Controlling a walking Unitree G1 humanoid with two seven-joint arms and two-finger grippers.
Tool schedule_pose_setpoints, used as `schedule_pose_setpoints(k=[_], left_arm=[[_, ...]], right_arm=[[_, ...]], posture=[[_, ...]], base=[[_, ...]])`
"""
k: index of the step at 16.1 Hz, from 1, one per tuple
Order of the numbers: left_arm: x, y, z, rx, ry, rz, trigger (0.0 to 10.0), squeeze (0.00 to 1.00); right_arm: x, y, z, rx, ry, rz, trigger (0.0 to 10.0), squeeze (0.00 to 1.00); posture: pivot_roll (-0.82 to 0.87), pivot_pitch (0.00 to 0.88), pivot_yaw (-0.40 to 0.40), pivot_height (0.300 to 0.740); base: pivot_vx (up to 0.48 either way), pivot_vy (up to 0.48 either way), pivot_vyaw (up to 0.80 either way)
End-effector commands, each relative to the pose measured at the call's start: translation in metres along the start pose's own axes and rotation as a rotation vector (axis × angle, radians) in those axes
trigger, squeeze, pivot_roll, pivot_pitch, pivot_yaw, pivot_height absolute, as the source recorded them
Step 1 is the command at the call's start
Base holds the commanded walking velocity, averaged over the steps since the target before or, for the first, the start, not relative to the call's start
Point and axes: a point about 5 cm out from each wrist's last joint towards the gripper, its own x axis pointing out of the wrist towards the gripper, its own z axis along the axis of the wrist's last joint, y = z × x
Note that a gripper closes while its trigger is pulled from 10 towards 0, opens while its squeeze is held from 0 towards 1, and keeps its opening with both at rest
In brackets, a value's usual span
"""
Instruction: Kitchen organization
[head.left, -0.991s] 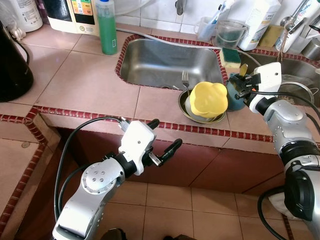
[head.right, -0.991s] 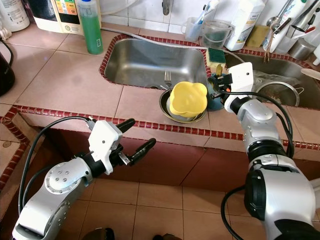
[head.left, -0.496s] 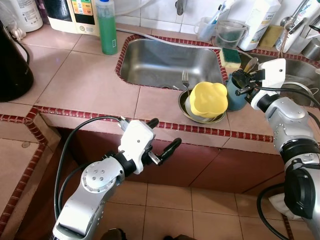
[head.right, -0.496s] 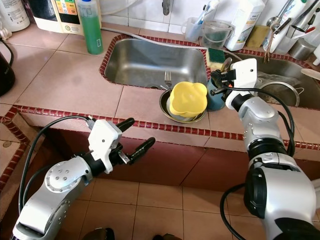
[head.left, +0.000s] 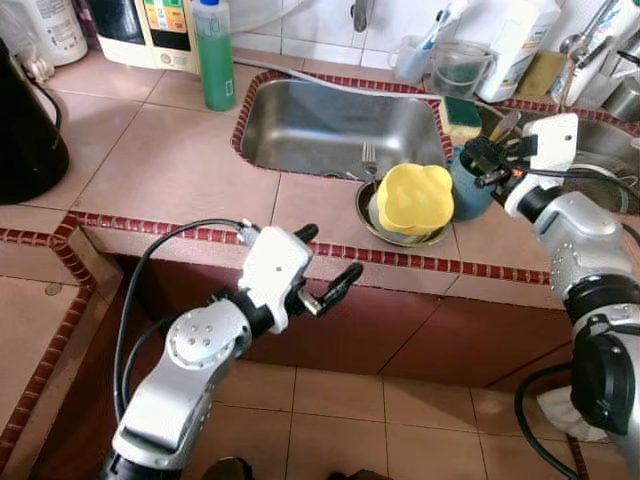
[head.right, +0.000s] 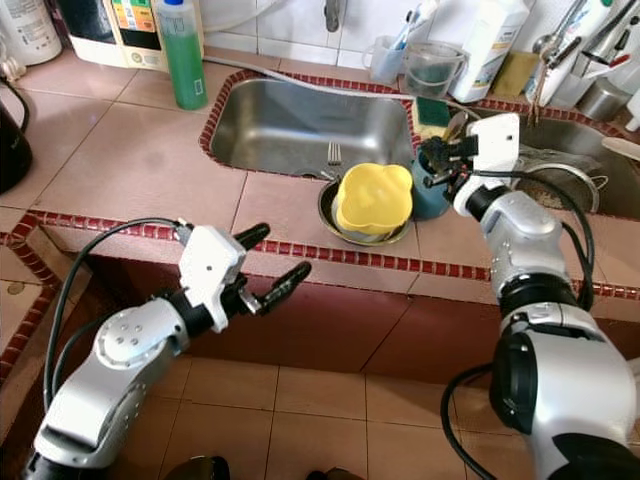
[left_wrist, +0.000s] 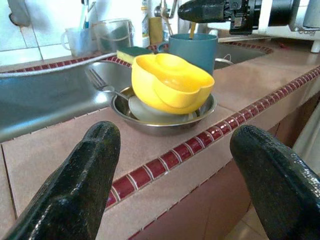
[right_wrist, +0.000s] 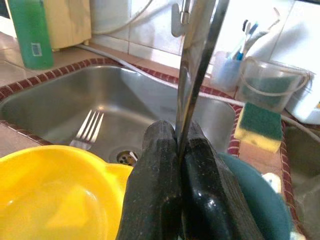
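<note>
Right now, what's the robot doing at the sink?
It is tidying the kitchen counter. Its right pincer is shut on a metal utensil, holding it just over the teal cup beside the sink. Next to the cup, a yellow bowl sits in a metal dish with a fork. The left pincer is held open just in front of the counter's edge.

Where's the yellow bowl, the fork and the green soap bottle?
Yellow flower-shaped plastic bowl (head.left: 416, 197): left eye view, on its inner hollow.
Silver metal fork (head.right: 335, 156): right eye view, on its prongs over the sink edge.
Green soap bottle with blue cap (head.left: 216, 66): left eye view, on its green body.
</note>
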Motion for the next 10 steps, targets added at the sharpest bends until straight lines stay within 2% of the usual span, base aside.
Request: schedule_pose_setpoints(k=[1, 10], left_arm=[[0.001, 0.001, 0.002, 0.007, -0.012, -0.006, 10.0, 0.0], [0.008, 0.009, 0.004, 0.023, -0.036, -0.011, 10.0, 0.0]], right_arm=[[-0.003, -0.009, 0.011, -0.014, -0.037, -0.014, 0.0, 0.0], [-0.008, -0.018, 0.025, -0.043, -0.087, -0.004, 0.0, 0.0]], posture=[[-0.01, 0.094, -0.099, 0.732], [-0.02, 0.038, -0.079, 0.732]], base=[[0.0, 0.0, 0.0], [0.0, 0.0, 0.0]])
